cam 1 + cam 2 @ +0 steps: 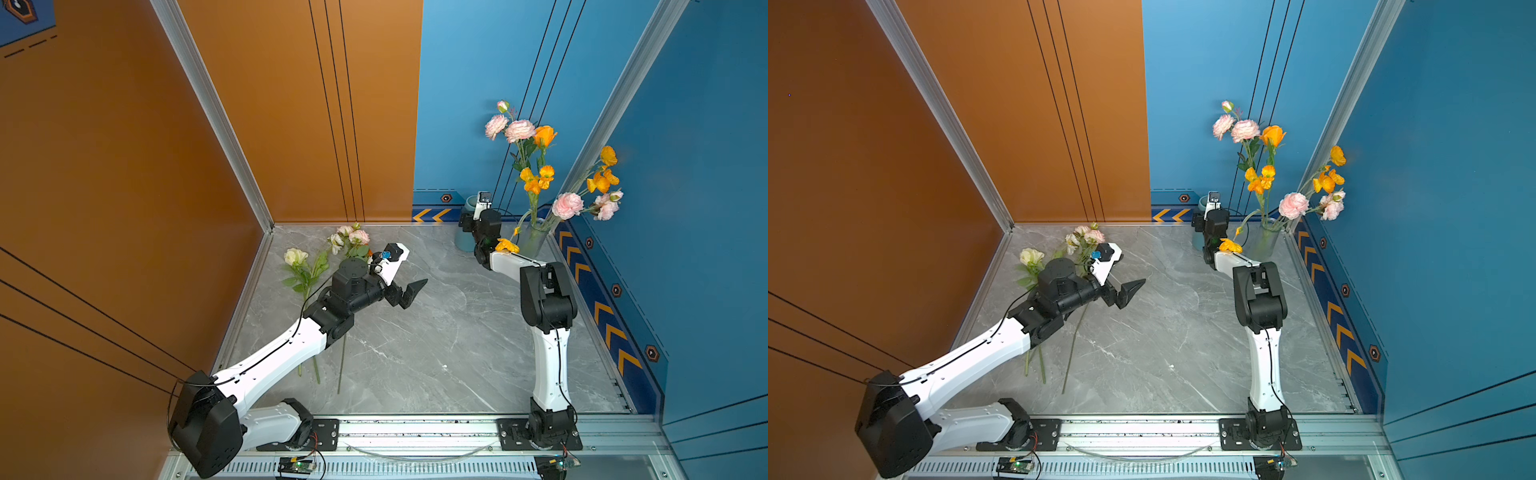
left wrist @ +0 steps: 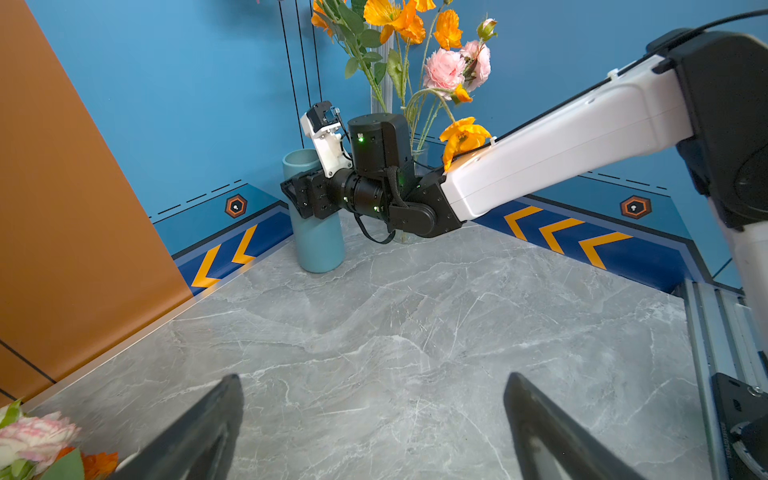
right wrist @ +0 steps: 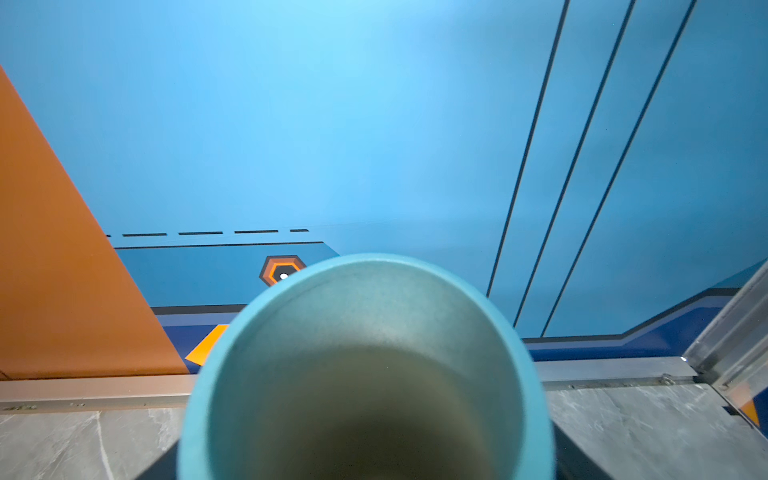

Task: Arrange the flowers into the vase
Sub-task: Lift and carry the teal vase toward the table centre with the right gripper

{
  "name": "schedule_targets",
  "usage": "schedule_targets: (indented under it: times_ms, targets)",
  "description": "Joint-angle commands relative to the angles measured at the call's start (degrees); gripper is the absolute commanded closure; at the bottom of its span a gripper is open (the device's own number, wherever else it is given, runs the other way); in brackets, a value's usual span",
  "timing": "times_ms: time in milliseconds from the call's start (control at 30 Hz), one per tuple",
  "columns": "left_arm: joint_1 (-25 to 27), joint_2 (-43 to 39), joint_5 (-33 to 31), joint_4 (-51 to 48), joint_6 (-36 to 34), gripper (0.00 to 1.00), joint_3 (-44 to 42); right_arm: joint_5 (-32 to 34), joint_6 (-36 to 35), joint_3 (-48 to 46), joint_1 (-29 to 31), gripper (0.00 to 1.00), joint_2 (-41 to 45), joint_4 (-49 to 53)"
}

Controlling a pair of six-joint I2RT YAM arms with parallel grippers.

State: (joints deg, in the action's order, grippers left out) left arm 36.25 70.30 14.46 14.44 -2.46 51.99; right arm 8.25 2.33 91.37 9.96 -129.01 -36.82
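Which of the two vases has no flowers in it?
The teal vase: empty inside, while the clear glass vase holds pink and orange flowers.

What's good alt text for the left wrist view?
The right gripper straddles a teal vase near its rim by the blue wall; contact is unclear. Behind the arm, a glass vase holds orange and pink flowers. In the foreground the left gripper is open over the grey marble table.

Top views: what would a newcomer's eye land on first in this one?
The tall pink and orange flowers standing in the clear vase in the far right corner. Next, the right tool at the teal vase beside it, and loose flowers lying partly under the left arm, far left.
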Motion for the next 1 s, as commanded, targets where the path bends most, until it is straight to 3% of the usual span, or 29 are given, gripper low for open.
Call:
schedule_targets:
  times_ms: [0,67,333,633,800,900,967]
  targets:
    - [-0.4,-0.7,1.6,1.7,0.7,0.02,-0.3,-6.1,1.3,-3.4,0.3,0.36,4.2,-5.3]
    - [-0.4,-1.3,1.5,1.7,0.5,0.02,-0.4,-9.0,2.4,-5.9,0.5,0.45,6.1,-7.3]
    - [-0.9,-3.2,0.9,1.7,-0.1,0.02,-0.6,-21.7,6.8,-15.1,3.3,0.60,16.3,-8.9]
    - [-2.4,-8.4,-2.4,1.6,-2.5,0.02,-1.9,-23.2,7.3,-29.6,14.5,0.63,30.2,-10.4]
    - [0.3,-15.2,-12.2,-8.7,-4.4,0.02,-1.8,-20.3,5.4,-34.4,22.6,0.64,38.6,-4.4]
    - [3.5,-22.8,-22.2,-16.5,-1.3,0.02,-3.8,-17.4,2.9,-36.7,28.2,0.64,44.1,1.0]
    - [4.4,-28.6,-24.8,-22.3,1.3,0.02,-5.4,-13.5,0.7,-39.2,32.9,0.64,47.2,3.0]
